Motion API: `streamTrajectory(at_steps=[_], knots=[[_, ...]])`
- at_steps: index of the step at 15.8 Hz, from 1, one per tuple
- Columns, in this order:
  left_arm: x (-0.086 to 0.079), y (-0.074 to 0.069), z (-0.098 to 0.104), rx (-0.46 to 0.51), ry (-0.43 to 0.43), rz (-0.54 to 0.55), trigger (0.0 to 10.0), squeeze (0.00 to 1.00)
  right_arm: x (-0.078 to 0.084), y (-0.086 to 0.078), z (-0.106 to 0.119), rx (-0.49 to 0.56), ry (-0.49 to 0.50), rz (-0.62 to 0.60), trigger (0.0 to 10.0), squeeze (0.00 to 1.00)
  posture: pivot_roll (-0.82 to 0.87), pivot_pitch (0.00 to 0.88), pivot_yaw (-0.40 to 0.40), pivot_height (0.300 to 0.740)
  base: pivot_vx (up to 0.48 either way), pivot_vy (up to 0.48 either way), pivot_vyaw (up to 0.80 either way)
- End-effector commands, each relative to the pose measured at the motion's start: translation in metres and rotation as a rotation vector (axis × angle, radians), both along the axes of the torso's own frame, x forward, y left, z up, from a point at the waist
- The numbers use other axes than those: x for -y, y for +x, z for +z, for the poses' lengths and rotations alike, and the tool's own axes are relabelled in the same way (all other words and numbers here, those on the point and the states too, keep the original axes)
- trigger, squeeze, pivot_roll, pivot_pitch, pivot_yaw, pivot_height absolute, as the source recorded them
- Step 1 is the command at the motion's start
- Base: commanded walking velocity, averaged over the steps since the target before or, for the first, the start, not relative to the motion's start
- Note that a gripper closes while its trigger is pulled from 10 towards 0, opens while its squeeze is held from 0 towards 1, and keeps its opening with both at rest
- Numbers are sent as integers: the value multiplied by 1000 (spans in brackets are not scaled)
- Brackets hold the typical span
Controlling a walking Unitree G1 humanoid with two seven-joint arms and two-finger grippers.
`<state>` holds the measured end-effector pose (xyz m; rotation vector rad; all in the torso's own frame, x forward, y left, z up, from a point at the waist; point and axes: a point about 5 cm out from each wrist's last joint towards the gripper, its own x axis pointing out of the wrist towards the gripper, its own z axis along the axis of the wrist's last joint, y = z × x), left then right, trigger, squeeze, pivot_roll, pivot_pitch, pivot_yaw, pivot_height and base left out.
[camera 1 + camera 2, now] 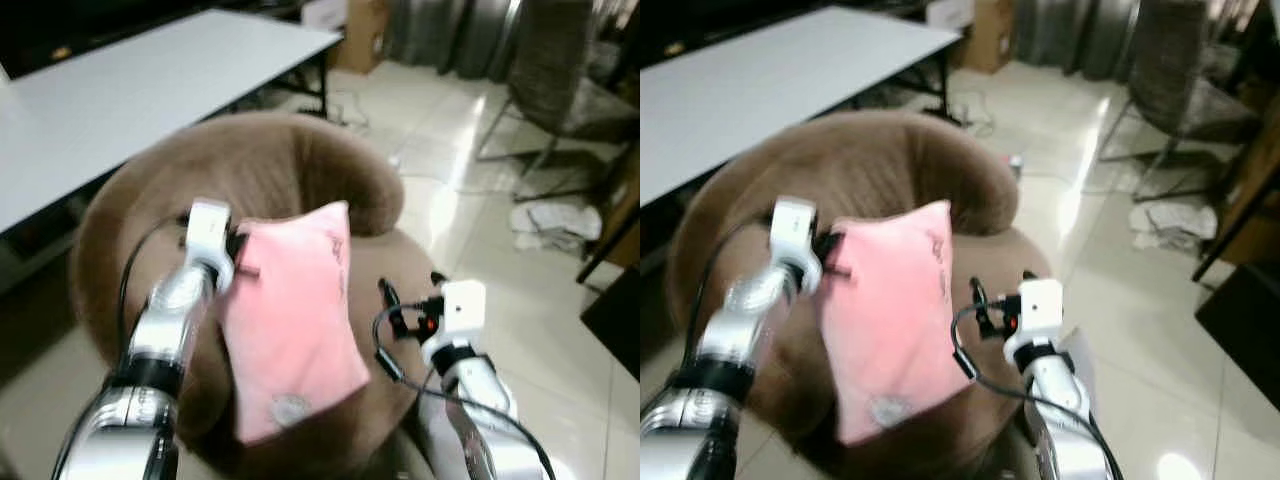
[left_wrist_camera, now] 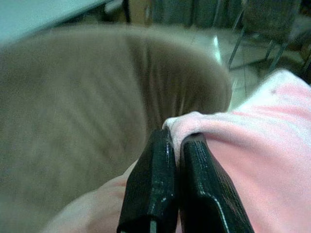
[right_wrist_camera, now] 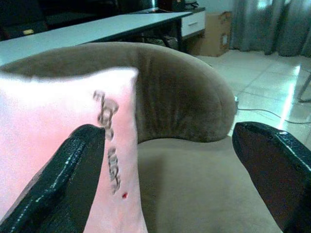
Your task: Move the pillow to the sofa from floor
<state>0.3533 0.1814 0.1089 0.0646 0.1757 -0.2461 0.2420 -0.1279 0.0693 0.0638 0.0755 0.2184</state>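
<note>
A: The left gripper (image 2: 176, 145) is pinching the pink pillow (image 1: 295, 320) by its corner, dangling it over the brown sofa (image 1: 250, 160).

B: The right gripper (image 3: 170, 160) is waiting spread wide beside it, probably ready to steady.

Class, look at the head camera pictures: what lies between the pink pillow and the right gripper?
Only the brown sofa seat: the right gripper hangs open just beside the pink pillow, as both eye views show.

A soft pink cloth pillow (image 1: 292, 318) is seen on a matt brown plush sofa (image 1: 250, 165) — the tiled floor (image 1: 470, 150) is glossy.
</note>
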Motion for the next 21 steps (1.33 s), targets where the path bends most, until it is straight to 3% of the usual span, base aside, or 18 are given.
streamTrajectory(at_steps=[1, 4, 5, 7, 9, 12, 13, 14, 16, 17, 21], knots=[[-6, 11, 12, 36, 28, 43, 0, 0, 6, 0, -3, -10, -3, -20, 10000, 0, 25, 0, 43, 740, 0, 0, 0], [-24, 31, 31, 27, 55, 161, 0, 0, 6, -3, -8, -29, -2, -16, 10000, 0, 25, 0, 22, 740, 0, 0, 0], [-35, 41, 46, 24, 110, 239, 0, 0, 7, -7, -11, -44, -8, -1, 10000, 0, 8, 1, 6, 740, 0, 0, 0], [-40, 46, 58, 23, 159, 278, 0, 0, 11, -12, -12, -53, -22, 5, 10000, 0, -13, 15, 0, 740, 0, 0, 0], [-52, 46, 65, 32, 190, 346, 0, 0, 18, -20, -14, -75, -41, -4, 10000, 0, -43, 33, -9, 740, 0, 0, 0], [-74, 35, 48, -48, 220, 469, 0, 0, 27, -34, -15, -107, -64, -14, 10000, 0, -85, 49, -23, 740, 0, 0, 0], [-76, 31, 39, -87, 217, 490, 5333, 0, 29, -36, -15, -113, -66, -19, 10000, 0, -87, 50, -23, 740, 0, 0, 0], [-73, 29, 29, -117, 213, 477, 10000, 0, 29, -37, -15, -117, -69, -18, 10000, 0, -91, 52, -24, 740, 0, 0, 0], [-69, 26, 21, -141, 224, 478, 10000, 0, 28, -37, -14, -122, -68, -13, 10000, 0, -89, 56, -23, 740, 0, 0, 0], [-69, 26, 20, -140, 218, 487, 10000, 1000, 28, -37, -13, -123, -70, -13, 10000, 0, -90, 59, -22, 740, 0, 0, 0], [-66, 27, 22, -127, 180, 484, 10000, 1000, 30, -37, -9, -116, -67, -34, 10000, 0, -106, 61, -20, 740, 0, 0, 0]])
